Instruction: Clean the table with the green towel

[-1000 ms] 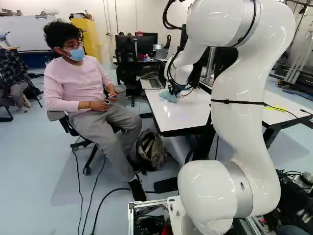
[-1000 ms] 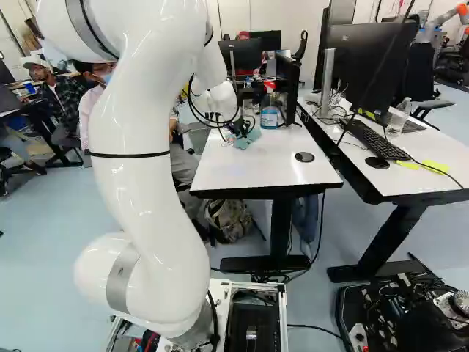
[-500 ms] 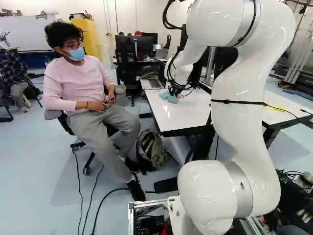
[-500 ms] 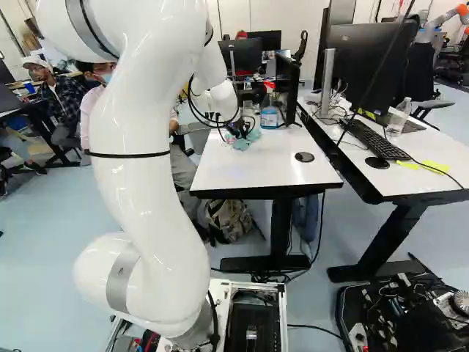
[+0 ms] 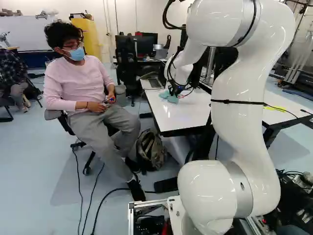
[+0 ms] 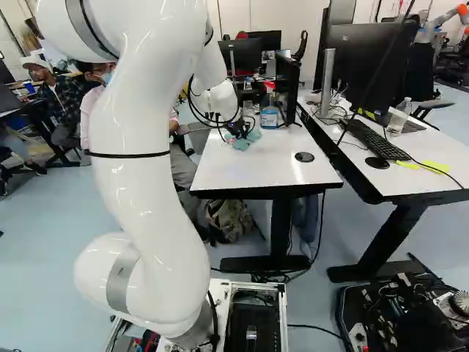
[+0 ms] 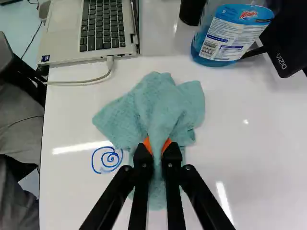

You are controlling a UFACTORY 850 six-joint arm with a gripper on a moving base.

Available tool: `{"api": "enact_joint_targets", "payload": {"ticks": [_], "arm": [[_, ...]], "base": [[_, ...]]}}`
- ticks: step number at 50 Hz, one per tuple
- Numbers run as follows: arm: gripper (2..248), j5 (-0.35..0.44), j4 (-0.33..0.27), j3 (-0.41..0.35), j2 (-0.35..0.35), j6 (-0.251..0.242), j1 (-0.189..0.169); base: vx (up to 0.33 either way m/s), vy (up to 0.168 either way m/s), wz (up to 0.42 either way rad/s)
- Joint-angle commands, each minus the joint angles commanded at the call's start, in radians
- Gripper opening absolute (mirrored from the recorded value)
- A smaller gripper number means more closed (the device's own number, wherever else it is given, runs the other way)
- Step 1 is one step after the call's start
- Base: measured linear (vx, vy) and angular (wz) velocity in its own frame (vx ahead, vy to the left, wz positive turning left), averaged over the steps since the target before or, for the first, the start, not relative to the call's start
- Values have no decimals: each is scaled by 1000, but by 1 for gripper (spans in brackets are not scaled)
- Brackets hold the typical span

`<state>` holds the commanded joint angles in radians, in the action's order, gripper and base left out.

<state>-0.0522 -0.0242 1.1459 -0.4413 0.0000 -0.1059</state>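
Observation:
Over the far part of the white table (image 6: 256,165) is my gripper (image 6: 238,132), low down at the green towel (image 6: 249,141). In the wrist view both fingers of the gripper (image 7: 157,146) press a bunched fold of the towel (image 7: 156,105) between their orange pads, so it is shut on the cloth. The towel spreads out ahead of and under the fingers against the tabletop. A blue spiral scribble (image 7: 109,159) marks the table beside the fingers, close to the towel's edge.
A laptop (image 7: 91,28) and its white cable lie beyond the towel. The blue bottle (image 7: 230,33) stands near a black monitor (image 7: 292,38). A seated person (image 5: 83,93) is close beside the table. A black disc (image 6: 304,157) lies on the tabletop.
My gripper and the towel have shifted slightly over the tabletop, a little towards the right in the left base view. The base has stayed put.

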Motion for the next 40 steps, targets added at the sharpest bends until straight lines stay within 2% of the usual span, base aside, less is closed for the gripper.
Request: {"api": "enact_joint_targets", "payload": {"ticks": [19,40], "arm": [[37,0,0,58,-44,0,41],[37,0,0,62,-47,0,100]], "base": [[0,0,0],[0,0,0]]}}
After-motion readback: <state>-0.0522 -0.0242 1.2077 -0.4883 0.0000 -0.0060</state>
